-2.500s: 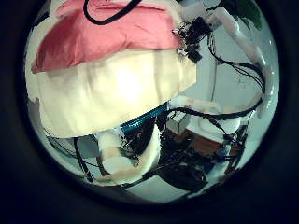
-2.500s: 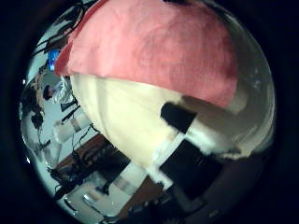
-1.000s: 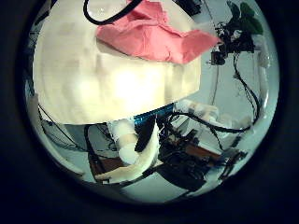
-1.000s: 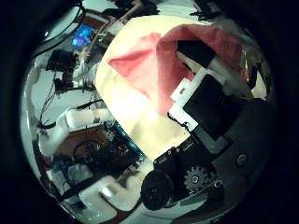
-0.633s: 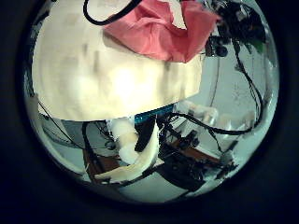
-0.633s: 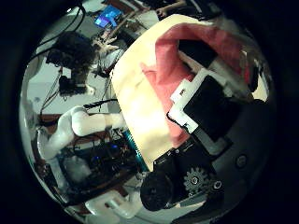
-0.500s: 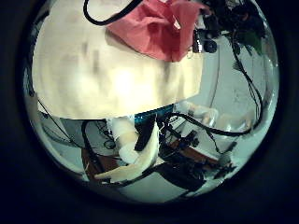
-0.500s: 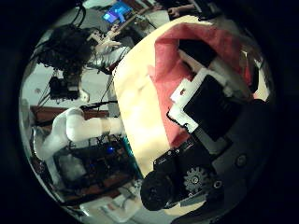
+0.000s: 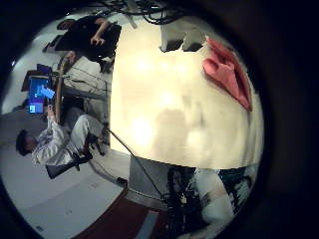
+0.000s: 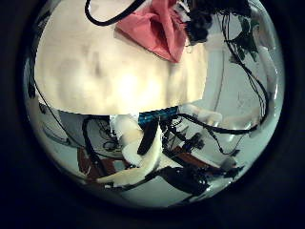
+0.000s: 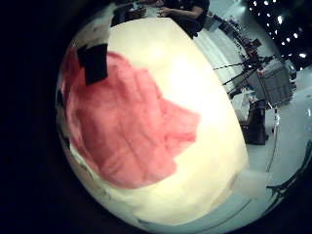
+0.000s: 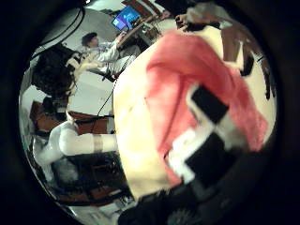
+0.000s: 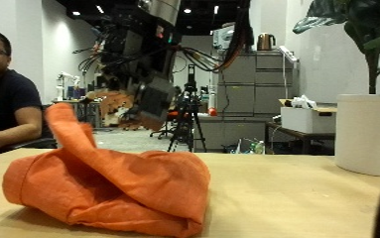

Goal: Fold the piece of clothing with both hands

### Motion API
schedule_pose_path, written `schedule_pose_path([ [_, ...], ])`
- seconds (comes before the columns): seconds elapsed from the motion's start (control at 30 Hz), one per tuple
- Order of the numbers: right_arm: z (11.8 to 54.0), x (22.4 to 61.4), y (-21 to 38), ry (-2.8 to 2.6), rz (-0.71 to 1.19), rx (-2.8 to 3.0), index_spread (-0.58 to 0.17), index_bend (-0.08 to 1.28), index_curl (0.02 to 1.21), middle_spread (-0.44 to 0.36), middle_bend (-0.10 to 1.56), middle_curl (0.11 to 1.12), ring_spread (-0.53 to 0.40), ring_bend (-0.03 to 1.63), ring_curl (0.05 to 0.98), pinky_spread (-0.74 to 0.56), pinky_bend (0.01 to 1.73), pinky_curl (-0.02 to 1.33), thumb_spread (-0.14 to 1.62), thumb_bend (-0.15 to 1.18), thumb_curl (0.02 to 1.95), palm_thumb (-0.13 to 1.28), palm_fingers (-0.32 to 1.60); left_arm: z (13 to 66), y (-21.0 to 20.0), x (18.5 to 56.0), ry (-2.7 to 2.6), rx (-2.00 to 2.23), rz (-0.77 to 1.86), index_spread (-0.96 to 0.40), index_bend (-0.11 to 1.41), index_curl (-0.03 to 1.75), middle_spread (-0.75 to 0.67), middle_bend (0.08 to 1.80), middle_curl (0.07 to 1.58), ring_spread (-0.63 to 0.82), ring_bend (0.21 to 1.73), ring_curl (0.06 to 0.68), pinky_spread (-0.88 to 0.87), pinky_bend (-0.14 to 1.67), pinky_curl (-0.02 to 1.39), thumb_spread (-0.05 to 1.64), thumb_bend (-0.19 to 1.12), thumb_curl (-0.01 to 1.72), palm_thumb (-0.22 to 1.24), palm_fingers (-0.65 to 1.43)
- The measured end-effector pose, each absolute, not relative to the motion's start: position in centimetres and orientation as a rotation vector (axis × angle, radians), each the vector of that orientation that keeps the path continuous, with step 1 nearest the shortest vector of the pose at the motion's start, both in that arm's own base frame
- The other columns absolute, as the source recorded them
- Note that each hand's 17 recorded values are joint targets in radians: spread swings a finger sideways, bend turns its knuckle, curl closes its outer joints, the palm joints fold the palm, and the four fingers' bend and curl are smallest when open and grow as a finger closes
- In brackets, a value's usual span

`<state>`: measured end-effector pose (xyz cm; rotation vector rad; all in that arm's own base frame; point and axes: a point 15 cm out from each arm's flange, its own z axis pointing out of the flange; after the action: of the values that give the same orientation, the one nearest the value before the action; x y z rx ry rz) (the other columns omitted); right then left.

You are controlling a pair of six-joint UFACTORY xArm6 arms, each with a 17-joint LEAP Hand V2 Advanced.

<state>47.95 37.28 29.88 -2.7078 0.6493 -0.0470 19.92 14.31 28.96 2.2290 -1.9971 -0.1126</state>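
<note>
Fingers [image 12: 214, 120] of the right hand [image 12: 202, 155] lay black and white close over the orange garment [image 13: 110, 183], though whether they pinched the cloth or only rested on it could not be told. That garment sat heaped on the bench [image 13: 296, 198], one corner peaked up toward a blurred hand [image 13: 150, 99] just above it, probably drawn up for a fold. Well apart from the garment, the left hand's palm faced it across bare bench, its fingers' state not discernible.
</note>
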Motion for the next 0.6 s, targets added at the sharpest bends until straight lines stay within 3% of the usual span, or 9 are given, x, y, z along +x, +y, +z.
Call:
schedule_pose_path([
  [0.07,32.3,47.8,36.9,0.638,-0.064,-2.669,-0.418,0.32,0.49,-0.091,0.61,0.57,-0.265,1.12,0.578,-0.26,0.87,0.88,1.28,-0.01,0.6,0.9,0.03,29.0,14.1,20.0,-2.001,2.226,-0.11,0.06,0.16,0.29,0.27,0.2,0.33,0.48,0.51,0.205,0.45,0.36,0.3,1.02,-0.03,0.28,0.21,0.08],
  [0.1,34.1,47.8,36.6,0.631,-0.079,-2.642,-0.444,0.29,0.46,-0.065,0.54,0.53,-0.201,1.04,0.544,-0.17,0.88,0.87,1.28,-0.01,0.6,0.9,-0.02,29.1,14.1,20.0,-2.002,2.226,-0.11,0.06,0.16,0.29,0.27,0.2,0.33,0.48,0.51,0.205,0.45,0.36,0.3,1.02,-0.03,0.29,0.21,0.08],
  [0.27,39.9,46.5,33.2,0.662,-0.073,-2.584,-0.478,0.25,0.41,-0.039,0.46,0.47,-0.114,0.93,0.478,0.03,0.83,0.82,1.27,-0.01,0.57,0.9,0.03,29.7,13.3,20.3,-2.03,2.205,-0.098,0.06,0.16,0.29,0.28,0.2,0.33,0.48,0.51,0.204,0.45,0.36,0.3,1.02,-0.02,0.29,0.21,0.08],
  [0.4,42.7,44.7,28.0,0.776,-0.006,-2.582,-0.478,0.33,0.41,-0.069,0.43,0.43,-0.042,0.8,0.416,0.23,0.72,0.75,1.25,0.0,0.56,0.94,0.12,30.6,11.7,20.6,-2.056,2.164,-0.094,0.06,0.16,0.29,0.28,0.2,0.33,0.48,0.51,0.204,0.45,0.36,0.3,1.02,-0.03,0.29,0.2,0.08],
  [0.6,47.6,40.5,19.7,0.954,0.022,-2.553,-0.462,0.38,0.42,-0.041,0.44,0.42,0.021,0.67,0.353,0.38,0.61,0.67,1.23,0.0,0.57,1.02,0.17,32.8,8.8,21.4,-2.123,2.094,-0.067,0.05,0.18,0.3,0.27,0.19,0.33,0.48,0.5,0.199,0.44,0.34,0.3,1.02,-0.02,0.29,0.22,0.1],
])
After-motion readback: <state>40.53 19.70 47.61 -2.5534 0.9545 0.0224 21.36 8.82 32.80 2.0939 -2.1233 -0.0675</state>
